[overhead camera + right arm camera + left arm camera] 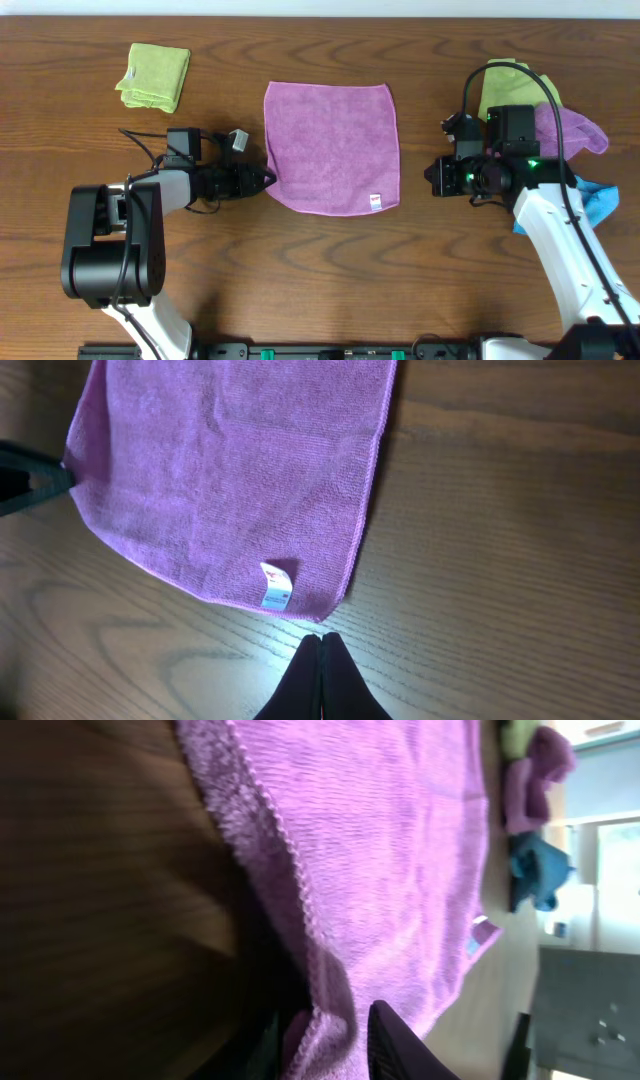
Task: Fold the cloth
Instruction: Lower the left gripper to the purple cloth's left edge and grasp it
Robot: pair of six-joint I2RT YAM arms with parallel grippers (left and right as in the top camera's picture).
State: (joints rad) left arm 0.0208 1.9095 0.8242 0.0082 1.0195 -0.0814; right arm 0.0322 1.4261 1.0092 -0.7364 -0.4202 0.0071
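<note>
Pink cloth (330,145) lies flat on my surface (330,260).
Left claw (266,181) part open at its 8 o'clock edge; right claw (321,645) clenched empty at 4 o'clock.

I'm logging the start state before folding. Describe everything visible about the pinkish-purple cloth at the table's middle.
The cloth is pinkish-purple, fuzzy like microfibre, roughly square with a stitched hem. It lies spread flat, unfolded, on the wooden table. A small white tag sits near its right corner on the robot's side. The left gripper is at its left edge, its fingers part open.
</note>
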